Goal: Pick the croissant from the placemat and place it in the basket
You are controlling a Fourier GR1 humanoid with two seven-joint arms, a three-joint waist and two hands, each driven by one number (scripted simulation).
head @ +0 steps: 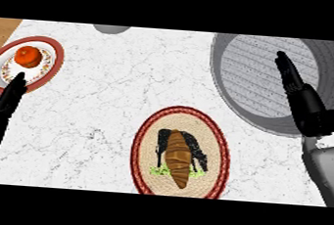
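Lying on one placemat (143, 147), one croissant (179, 159); one basket (233, 85); left hand (4, 105), right hand (304, 102), fingers straight.

The left robot hand (4, 104) enters from the lower left edge of the head view, fingers straight and together, pointing up and slightly right, holding nothing. The right robot hand (304, 102) sits at the upper right on its grey forearm (329, 170), which rises from the lower right corner; its fingers are extended straight, pointing up and left, nothing grasped
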